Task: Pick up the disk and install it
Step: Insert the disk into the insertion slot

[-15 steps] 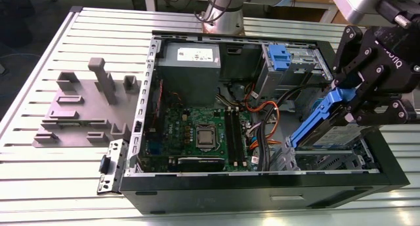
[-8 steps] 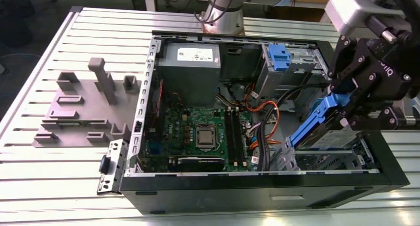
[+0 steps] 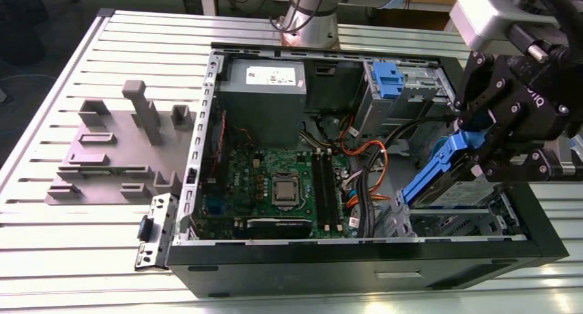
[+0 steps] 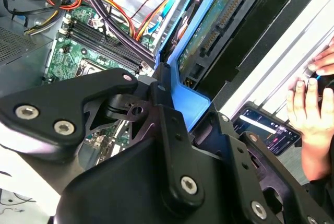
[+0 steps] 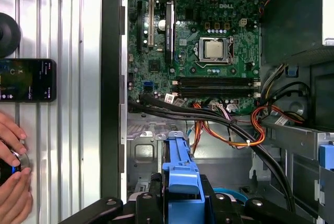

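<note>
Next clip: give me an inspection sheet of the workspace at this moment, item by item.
Surface: ribbed metal table with an open computer case on it.
Job's things: disk, tilted over the drive bay at the exterior view's right.
Clutter: grey holder block; phone beside the case.
Grippers: tool shut on the disk.
Cables: orange and black bundles inside the case.
Surroundings: a person's hands on the table near the phone.
</note>
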Controlling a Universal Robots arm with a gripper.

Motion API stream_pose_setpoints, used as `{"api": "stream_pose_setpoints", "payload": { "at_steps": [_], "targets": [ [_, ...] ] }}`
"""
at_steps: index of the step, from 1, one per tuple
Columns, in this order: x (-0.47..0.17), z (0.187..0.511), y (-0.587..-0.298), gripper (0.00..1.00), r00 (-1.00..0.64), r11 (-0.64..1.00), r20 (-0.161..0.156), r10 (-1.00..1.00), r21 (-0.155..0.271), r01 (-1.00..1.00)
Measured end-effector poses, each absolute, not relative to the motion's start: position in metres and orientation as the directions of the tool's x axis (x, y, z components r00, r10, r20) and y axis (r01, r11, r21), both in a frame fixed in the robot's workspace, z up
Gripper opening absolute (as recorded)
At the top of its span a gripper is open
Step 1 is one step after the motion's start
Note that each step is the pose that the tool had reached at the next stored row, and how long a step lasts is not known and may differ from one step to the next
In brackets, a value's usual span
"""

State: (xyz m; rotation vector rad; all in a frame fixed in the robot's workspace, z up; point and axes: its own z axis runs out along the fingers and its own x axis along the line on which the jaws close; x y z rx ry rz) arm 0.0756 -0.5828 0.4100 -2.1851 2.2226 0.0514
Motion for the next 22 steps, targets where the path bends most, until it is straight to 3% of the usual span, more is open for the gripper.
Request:
{"api": "stream_pose_setpoints", "payload": {
  "at_steps": [7,8,15,18,22],
  "targets": [
    [0.076,0.410,-0.583,0.38,-0.017,0.017,-0.040,-0.999,0.006,-1.000],
    [0.076,0.410,-0.583,0.44,-0.017,0.017,-0.040,-0.999,0.006,-1.000],
    [0.076,0.404,-0.584,0.44,-0.017,0.017,-0.041,-0.999,0.006,-1.000],
    [0.076,0.399,-0.584,0.36,-0.017,0.017,-0.041,-0.999,0.006,-1.000],
    [0.076,0.391,-0.584,0.18,-0.017,0.017,-0.041,-0.999,0.006,-1.000]
  ]
}}
